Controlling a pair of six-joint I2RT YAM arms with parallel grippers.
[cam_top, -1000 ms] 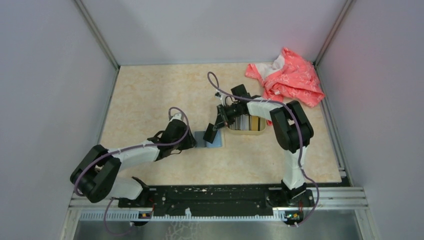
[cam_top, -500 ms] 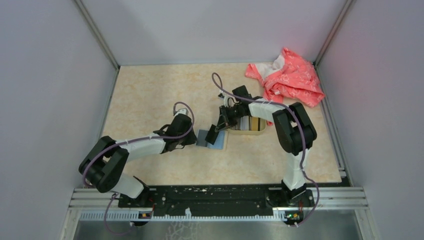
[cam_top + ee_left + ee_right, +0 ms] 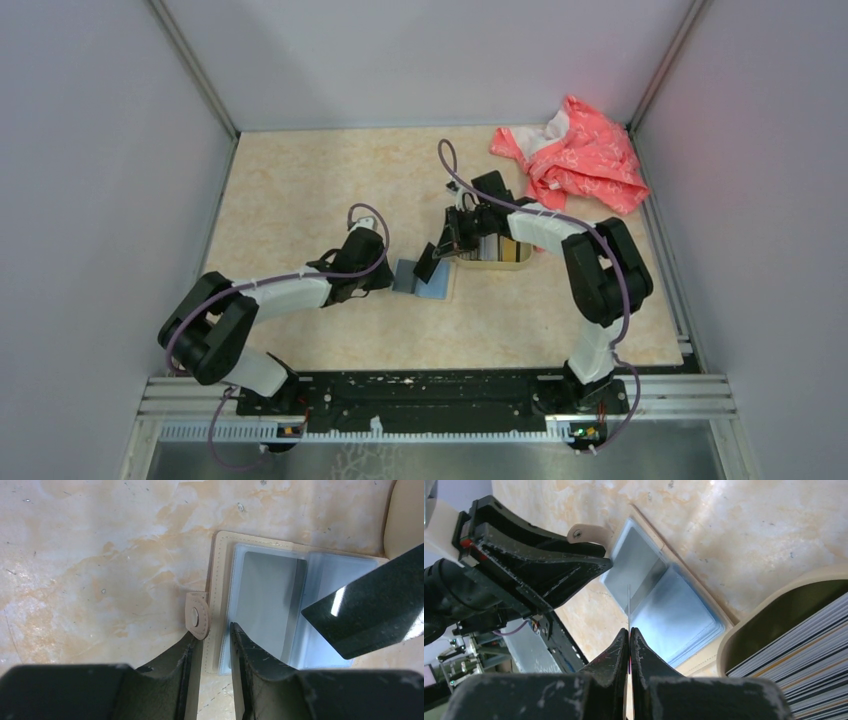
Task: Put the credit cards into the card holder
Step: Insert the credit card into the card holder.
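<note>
The card holder (image 3: pixel 220 570) lies opened flat on the surface (image 3: pixel 100 555), its clear sleeves facing up and its snap tab (image 3: pixel 196 615) sticking out from one outer edge. One sleeve shows a grey panel, possibly a card already inside; I cannot be sure. Just above the sleeves hangs a black card (image 3: pixel 370 605), tilted with one corner pointing down at them and, from what shows, not touching.

The right jaws are clenched on the end of that card away from the holder. In the right wrist view the card is only a thin line rising from between the tight fingertips (image 3: pixel 619 650). The left jaws stand partly apart astride the holder's tab-side edge, one finger on the sleeves and the other outside the cover beside the tab. Whether they pinch the cover or only pin it down I cannot tell.

Just beyond the holder's opposite edge sits a tan dish (image 3: pixel 744 630) with the remaining cards (image 3: pixel 804 650) stacked on edge. Well away from the holder, past the dish, a pink cloth (image 3: pixel 575 150) lies bunched.

The step in hand, as I judge it, is feeding this card into a sleeve. The next move calls for lining the card's leading edge up with a sleeve mouth, flattening its angle and sliding it in while the holder is kept from shifting. The sleeve film looks limp, so a corner-first entry could snag it.
</note>
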